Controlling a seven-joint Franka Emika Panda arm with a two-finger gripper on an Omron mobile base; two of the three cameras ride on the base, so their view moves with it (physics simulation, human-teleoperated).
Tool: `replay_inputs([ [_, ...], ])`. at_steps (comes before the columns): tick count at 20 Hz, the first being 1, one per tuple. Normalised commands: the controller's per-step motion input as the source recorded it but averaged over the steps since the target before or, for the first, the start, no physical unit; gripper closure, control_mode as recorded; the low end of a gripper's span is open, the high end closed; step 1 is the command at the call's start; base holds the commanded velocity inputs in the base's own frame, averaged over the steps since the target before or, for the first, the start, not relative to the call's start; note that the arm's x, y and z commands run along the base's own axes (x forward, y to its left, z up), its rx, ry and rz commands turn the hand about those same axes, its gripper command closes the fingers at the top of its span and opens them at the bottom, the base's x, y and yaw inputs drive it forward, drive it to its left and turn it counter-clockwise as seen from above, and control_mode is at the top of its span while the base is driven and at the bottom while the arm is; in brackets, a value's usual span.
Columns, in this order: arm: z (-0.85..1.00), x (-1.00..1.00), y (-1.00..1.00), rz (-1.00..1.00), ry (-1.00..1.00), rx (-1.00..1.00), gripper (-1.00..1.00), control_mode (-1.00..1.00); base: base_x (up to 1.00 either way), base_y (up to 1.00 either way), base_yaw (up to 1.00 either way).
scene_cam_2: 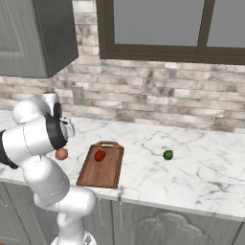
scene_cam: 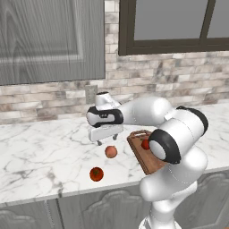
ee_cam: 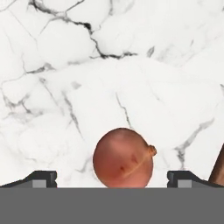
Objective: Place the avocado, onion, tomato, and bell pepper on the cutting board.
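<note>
Gripper (scene_cam: 106,141) hangs just above the onion (scene_cam: 111,152), jaws spread wide, holding nothing. In the hand view the onion (ee_cam: 124,157) sits between the two fingertips (ee_cam: 41,178), on the marble table (scene_cam: 40,147), apart from both. Tomato (scene_cam: 96,174) lies nearer the table's front edge, left of the board (scene_cam: 144,162). Pepper (scene_cam_2: 99,155) rests on the board. Avocado (scene_cam_2: 168,154) sits on the table, well right of the board.
</note>
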Motion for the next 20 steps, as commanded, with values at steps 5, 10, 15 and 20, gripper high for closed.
replay_inputs([
  [5,-0.16,0.08,0.04,0.0,0.0,-0.01,-1.0,-1.0,0.0,0.0,0.0],
  [10,-0.03,-0.02,0.0,0.0,0.0,0.0,-1.0,-1.0,0.0,0.0,0.0],
  [15,-0.09,-0.09,0.0,0.0,0.0,0.0,-1.0,-1.0,0.0,0.0,0.0],
  [20,-0.12,-0.15,0.0,0.0,0.0,0.0,-1.0,-1.0,0.0,0.0,0.0],
])
